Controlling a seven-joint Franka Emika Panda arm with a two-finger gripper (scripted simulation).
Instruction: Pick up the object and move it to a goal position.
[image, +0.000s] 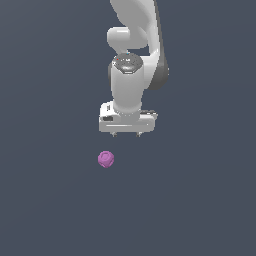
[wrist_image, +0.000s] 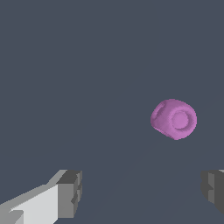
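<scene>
In the exterior view the ball lies on the plain dark grey desk, a small purple-pink bumpy lump. It sits at about seven o'clock from the hand, near it but clear of it, with bare desk between them. The white arm comes down from twelve o'clock, and the hand points straight down, its two short dark fingertips just showing under the white body.

In the wrist view the fingers stand wide apart with nothing between them; the hand grips nothing. The ball lies beyond the gap, nearer the other finger, touching neither. A round dimple shows on its face.
</scene>
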